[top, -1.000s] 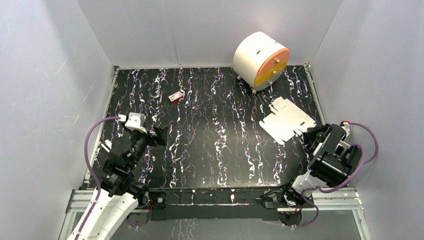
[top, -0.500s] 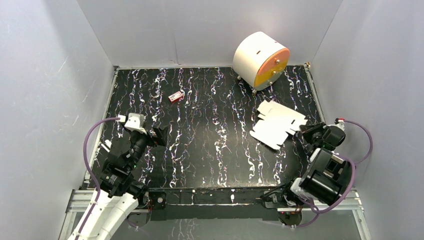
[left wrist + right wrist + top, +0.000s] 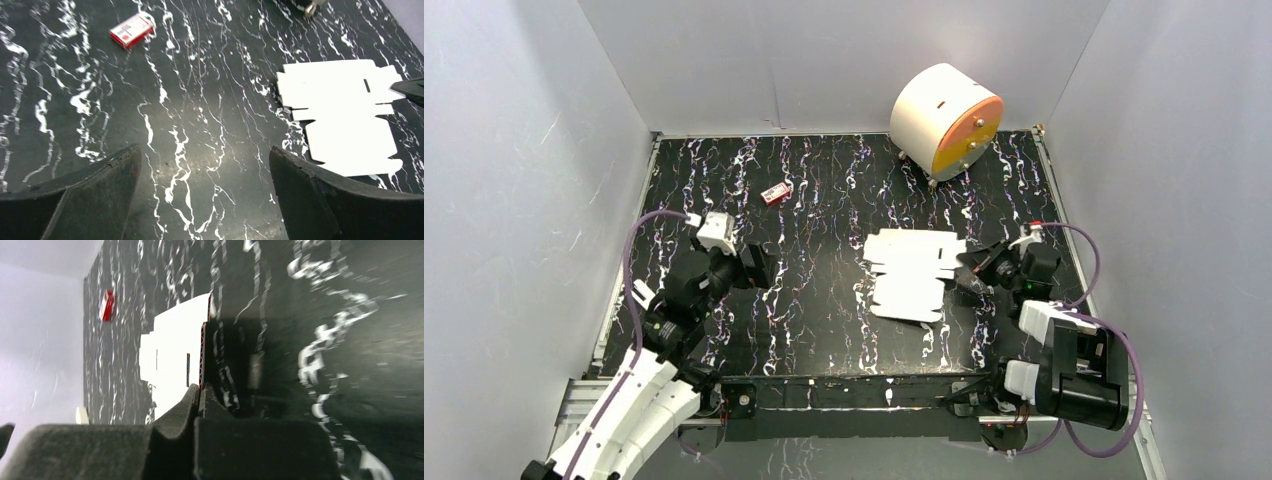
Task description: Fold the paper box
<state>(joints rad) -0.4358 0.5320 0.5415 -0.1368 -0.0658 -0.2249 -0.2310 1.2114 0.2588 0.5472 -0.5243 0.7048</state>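
Left gripper [image 3: 204,150] hangs wide open with nothing in it, left of the paper box [image 3: 911,275], which is a flat sheet mid-way across the table [image 3: 824,200]. Right gripper [image 3: 967,270] is pinched tight on the sheet's right edge. I'd hold that edge low and have the left pin a panel flat before creasing, or the card will probably just slide.

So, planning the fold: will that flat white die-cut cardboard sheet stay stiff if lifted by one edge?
Doubtful: the flat white cardboard sheet looks thin and slotted, so it would likely sag at its cuts. With its right edge held up off the black marbled table, it should slide easily. Pinched at one edge by the right gripper, it may pivot.
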